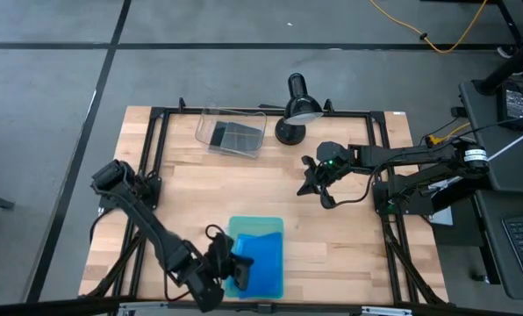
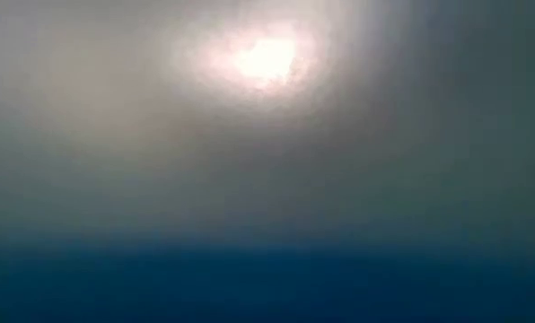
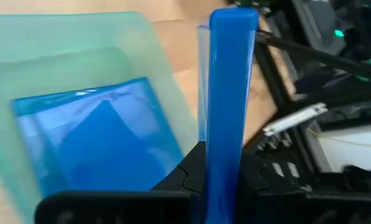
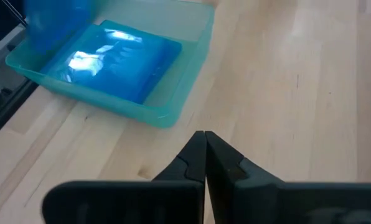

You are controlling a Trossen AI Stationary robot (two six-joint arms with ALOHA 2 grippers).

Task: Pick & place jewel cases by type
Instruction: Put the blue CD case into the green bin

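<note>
My left gripper (image 1: 229, 266) is at the near edge of the table, over the left side of the pale-green tray (image 1: 270, 230), and is shut on a translucent blue jewel case (image 3: 226, 93). At least one more blue case (image 3: 98, 143) lies flat in the tray, also seen in the right wrist view (image 4: 117, 59). Dark cases (image 1: 231, 134) lie in the clear bin (image 1: 204, 132) at the far edge. My right gripper (image 4: 204, 149) hovers shut over bare wood right of the middle (image 1: 318, 180). My left gripper pinches the blue jewel case between its two fingers by one end (image 3: 221, 180). The case shows edge-on and stretches away from the fingers along their line. It is over the tray's left part (image 1: 241, 266); I cannot tell whether it is clear of the tray.
A black desk lamp (image 1: 297, 107) stands at the far edge beside the bin. Bare wood (image 1: 349, 237) lies between the tray and the right arm. Black frame rails run along the table's sides. The low view is blocked by something blurred and blue right in front of it.
</note>
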